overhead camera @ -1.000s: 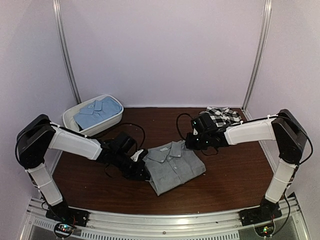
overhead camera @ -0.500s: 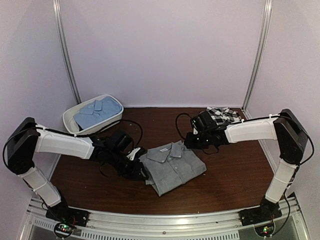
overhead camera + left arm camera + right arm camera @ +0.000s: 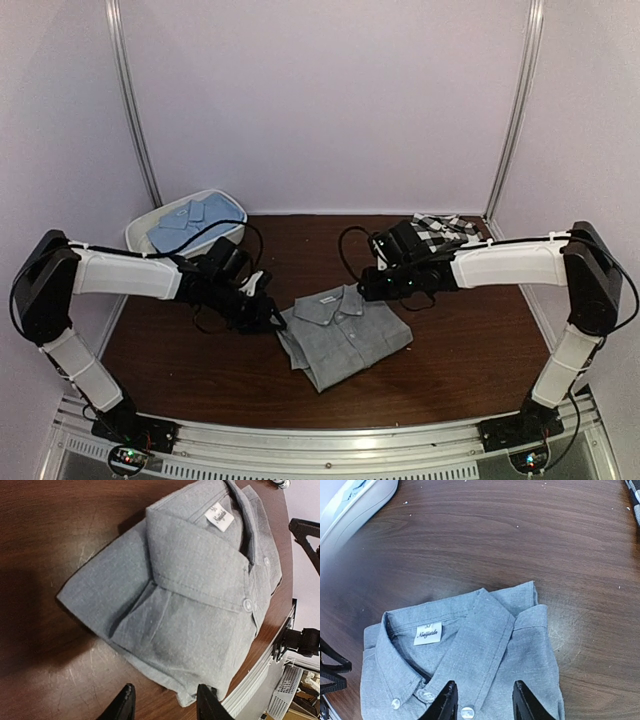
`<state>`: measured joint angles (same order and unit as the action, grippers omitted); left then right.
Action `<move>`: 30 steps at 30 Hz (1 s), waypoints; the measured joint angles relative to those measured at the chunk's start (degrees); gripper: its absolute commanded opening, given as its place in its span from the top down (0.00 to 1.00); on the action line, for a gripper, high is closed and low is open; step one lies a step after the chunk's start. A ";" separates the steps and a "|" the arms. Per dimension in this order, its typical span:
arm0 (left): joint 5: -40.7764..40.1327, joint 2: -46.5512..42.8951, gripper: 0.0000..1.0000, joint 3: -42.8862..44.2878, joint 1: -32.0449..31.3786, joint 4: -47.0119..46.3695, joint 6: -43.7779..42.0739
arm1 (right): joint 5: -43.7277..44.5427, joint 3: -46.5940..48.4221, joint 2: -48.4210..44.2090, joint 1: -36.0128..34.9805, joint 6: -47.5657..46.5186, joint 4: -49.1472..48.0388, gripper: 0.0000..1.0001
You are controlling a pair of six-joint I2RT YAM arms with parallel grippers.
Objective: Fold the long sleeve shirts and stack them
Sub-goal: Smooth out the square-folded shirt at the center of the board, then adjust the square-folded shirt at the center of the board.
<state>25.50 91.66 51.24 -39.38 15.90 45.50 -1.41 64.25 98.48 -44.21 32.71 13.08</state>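
Note:
A grey long sleeve shirt (image 3: pixel 343 333) lies folded at the table's middle, collar and label up (image 3: pixel 190 590) (image 3: pixel 470 650). My left gripper (image 3: pixel 268 318) hovers just off its left edge. Its jaws are open (image 3: pixel 166 700), with only wood and the shirt's hem between them. My right gripper (image 3: pixel 372 288) hangs over the collar end, open (image 3: pixel 484 695), clamping nothing. A black-and-white checked shirt (image 3: pixel 440 231) lies crumpled at the back right. A light blue shirt (image 3: pixel 190 222) rests folded in the tub.
The white plastic tub (image 3: pixel 140 235) stands at the back left, its rim at the top left of the right wrist view (image 3: pixel 365 500). Black cables loop over the table behind each gripper. The metal rail of the table's front edge (image 3: pixel 250 685) runs close to the grey shirt.
Both grippers were shut at the grey shirt's edges and have opened, letting go of it. The left has drawn back to the left, the right has pulled slightly away. The shirt stays folded.

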 measured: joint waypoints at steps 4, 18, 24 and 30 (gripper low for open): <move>-0.02 3.21 0.58 1.60 0.02 -1.42 0.00 | 0.00 0.02 0.00 -1.42 0.04 0.55 0.61; -4.66 8.79 0.53 4.74 0.07 -1.75 -0.48 | 0.59 0.72 0.00 -5.27 0.02 1.44 0.60; -5.95 9.94 0.53 5.44 0.07 -1.40 -0.68 | 0.96 0.98 0.00 -5.31 0.02 1.75 0.60; -6.84 9.97 0.58 5.49 0.07 -1.14 -1.05 | 1.38 1.01 0.00 -5.33 0.02 1.81 0.61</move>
<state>18.65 101.62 56.73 -39.31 14.76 44.45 -0.03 65.25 98.48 -49.54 32.73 14.90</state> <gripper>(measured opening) 0.448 0.396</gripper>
